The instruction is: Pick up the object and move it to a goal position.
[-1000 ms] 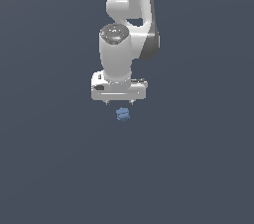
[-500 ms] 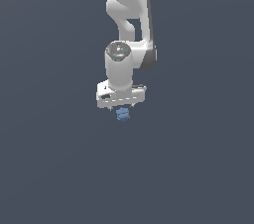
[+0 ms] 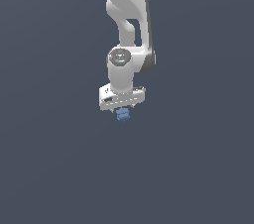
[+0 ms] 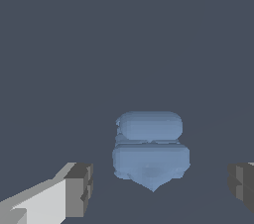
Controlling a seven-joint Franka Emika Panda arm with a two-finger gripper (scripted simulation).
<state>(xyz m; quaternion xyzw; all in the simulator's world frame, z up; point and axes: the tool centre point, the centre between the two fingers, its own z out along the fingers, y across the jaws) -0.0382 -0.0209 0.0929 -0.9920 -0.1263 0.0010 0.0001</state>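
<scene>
The object (image 3: 123, 114) is a small lumpy light-blue thing lying on the dark grey floor. In the exterior view it shows just under the white gripper (image 3: 122, 108), whose fingers are mostly hidden by the hand. In the wrist view the object (image 4: 150, 149) lies between the two grey fingertips (image 4: 79, 190), with a clear gap on each side. The gripper (image 4: 161, 188) is open and touches nothing.
The white arm (image 3: 130, 25) rises from the gripper to the top of the exterior view. A plain dark grey surface (image 3: 54, 158) lies all around.
The gripper has come down and shifted slightly to the exterior view's right, from a little above the object to right over it. The object has not moved.
</scene>
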